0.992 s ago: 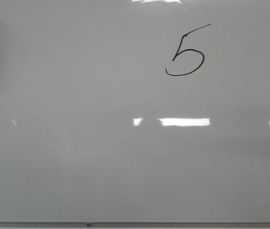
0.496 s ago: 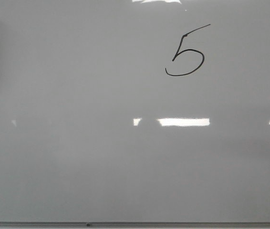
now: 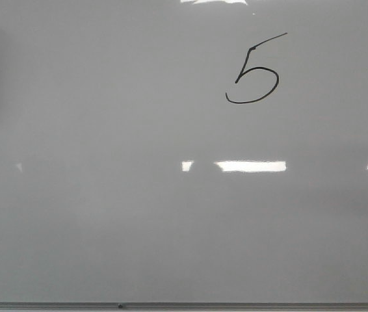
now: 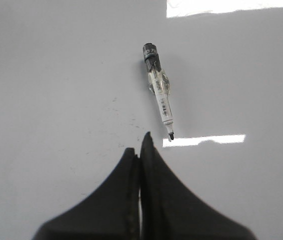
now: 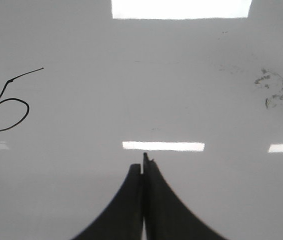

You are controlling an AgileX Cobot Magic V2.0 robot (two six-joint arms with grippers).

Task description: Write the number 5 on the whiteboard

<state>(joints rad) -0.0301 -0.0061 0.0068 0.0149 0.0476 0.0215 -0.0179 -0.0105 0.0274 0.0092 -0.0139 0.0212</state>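
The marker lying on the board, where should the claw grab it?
Best around the middle of the marker, on its clear barrel, coming straight down with the fingers either side of its width. It lies flat on the whiteboard, tip uncovered, so the ends are poor holds. The left claw is shut and would likely need to open first.

Whiteboard mostly bare & flat: wide open room below and left of the number 5. Only raised obstacle is a marker lying uncapped on the board, tip just ahead of the left tool, whose fingers are pressed together w/ nothing between. Right tool likewise closed, bare board all round; smudges off to one side, flat.
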